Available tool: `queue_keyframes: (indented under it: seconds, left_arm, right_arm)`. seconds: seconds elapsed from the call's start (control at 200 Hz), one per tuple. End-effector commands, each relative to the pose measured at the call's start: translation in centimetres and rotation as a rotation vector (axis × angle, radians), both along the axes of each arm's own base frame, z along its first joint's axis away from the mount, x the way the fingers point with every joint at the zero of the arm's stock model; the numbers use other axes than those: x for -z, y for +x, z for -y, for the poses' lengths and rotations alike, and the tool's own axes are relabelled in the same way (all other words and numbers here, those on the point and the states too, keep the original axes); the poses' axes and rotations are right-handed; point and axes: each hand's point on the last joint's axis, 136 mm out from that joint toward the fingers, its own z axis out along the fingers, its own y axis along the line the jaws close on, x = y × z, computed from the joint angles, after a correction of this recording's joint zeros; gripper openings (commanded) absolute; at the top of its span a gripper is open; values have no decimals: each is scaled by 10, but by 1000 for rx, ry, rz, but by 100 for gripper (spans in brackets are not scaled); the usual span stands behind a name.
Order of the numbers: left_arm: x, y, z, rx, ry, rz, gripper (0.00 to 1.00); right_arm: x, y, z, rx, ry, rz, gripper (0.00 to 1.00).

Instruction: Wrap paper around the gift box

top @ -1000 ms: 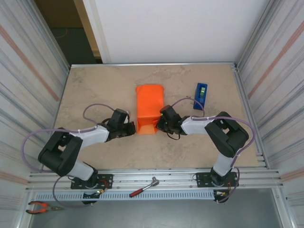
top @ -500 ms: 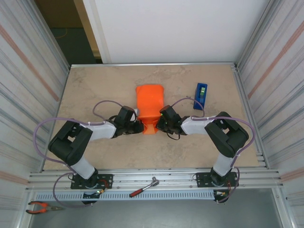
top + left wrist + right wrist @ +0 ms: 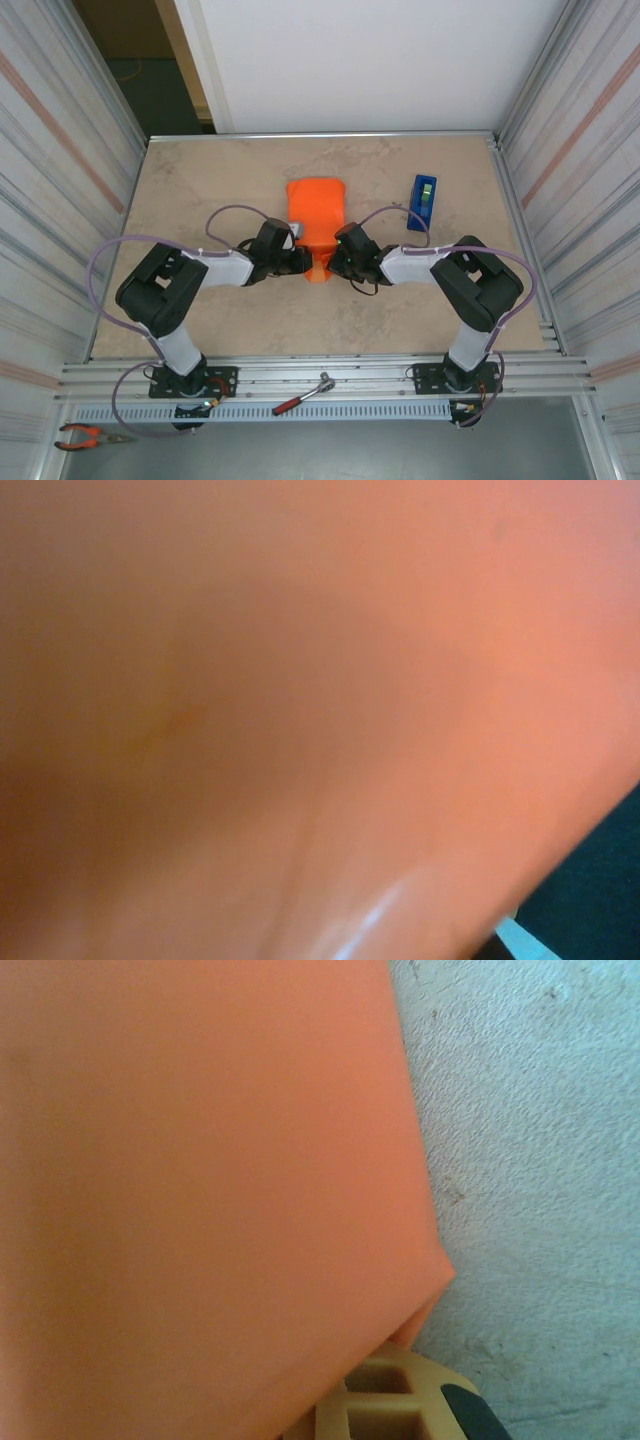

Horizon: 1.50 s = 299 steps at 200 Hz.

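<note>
Beige tabletop [image 3: 300,320], my left hand [image 3: 298,262] and my right hand [image 3: 336,262] both clenched tight, facing each other at the near end of the orange paper [image 3: 315,205], paper lying folded mid-tabletop, blue tape dispenser [image 3: 423,202] farther back, to the right

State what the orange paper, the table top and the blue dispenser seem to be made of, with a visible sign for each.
Paper: thin matte sheet, likely paper; it holds a sharp folded corner.
Table top: stone or stone-look laminate, dull; mottled beige with specks.
Dispenser: probably plastic; even blue colour, but too small to be sure.
</note>
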Motion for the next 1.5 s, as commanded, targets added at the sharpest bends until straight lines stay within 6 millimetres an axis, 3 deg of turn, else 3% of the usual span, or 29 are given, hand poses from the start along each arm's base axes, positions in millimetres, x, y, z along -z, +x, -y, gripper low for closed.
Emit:
queue_keyframes:
  seconds: [0.0,0.306,0.526,0.681,0.887,1.017,1.253,1.493]
  left_arm:
    - [-3,10,7,3,14,52,0]
    - [17,10,5,-22,76,48,0]
    - [-17,1,8,3,17,73,0]
    - [-40,-18,-6,12,7,94,6]
    - [-39,-36,-35,-32,36,98,1]
    - [-33,-34,-30,-17,27,80,0]
    - [-29,-12,-14,-1,31,86,0]
    - [-5,4,-13,-13,101,73,0]
  right_arm:
    - [30,-27,8,-32,-85,-109,0]
    - [30,-28,7,-32,-86,-109,0]
    - [30,-29,9,-31,-86,-107,0]
    - [30,-30,9,-34,-84,-107,0]
    - [31,-31,10,-37,-89,-111,0]
    - [31,-29,9,-39,-88,-112,0]
    - [31,-30,8,-45,-92,-115,0]
    - [33,-30,8,-48,-97,-118,0]
